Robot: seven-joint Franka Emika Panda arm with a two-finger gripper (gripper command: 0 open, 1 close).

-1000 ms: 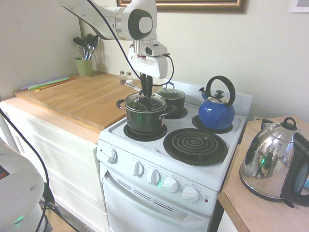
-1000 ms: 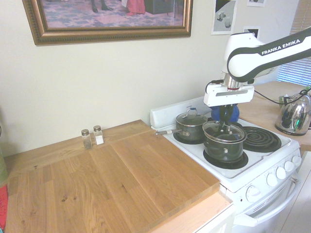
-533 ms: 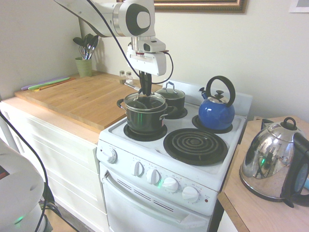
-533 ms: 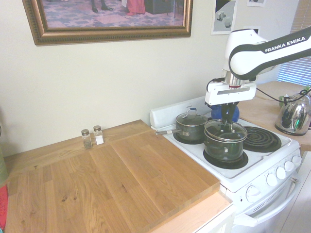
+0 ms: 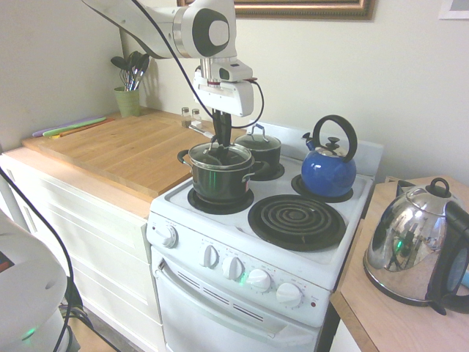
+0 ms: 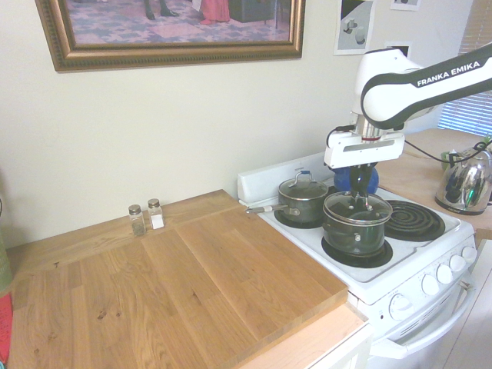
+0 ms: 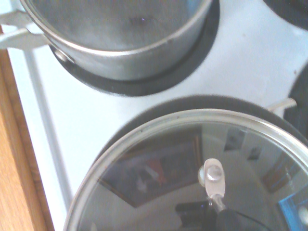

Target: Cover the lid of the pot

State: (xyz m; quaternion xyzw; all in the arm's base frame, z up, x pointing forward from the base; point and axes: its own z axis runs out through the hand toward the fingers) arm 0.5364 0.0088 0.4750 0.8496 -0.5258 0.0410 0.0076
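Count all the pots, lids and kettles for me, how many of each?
Pots: 2, the wide dark pot and the smaller long-handled pot.
Lids: 2, the glass lid on the wide pot and the smaller lid.
Kettles: 2, the blue kettle and the shiny metal kettle.
Total: 6.
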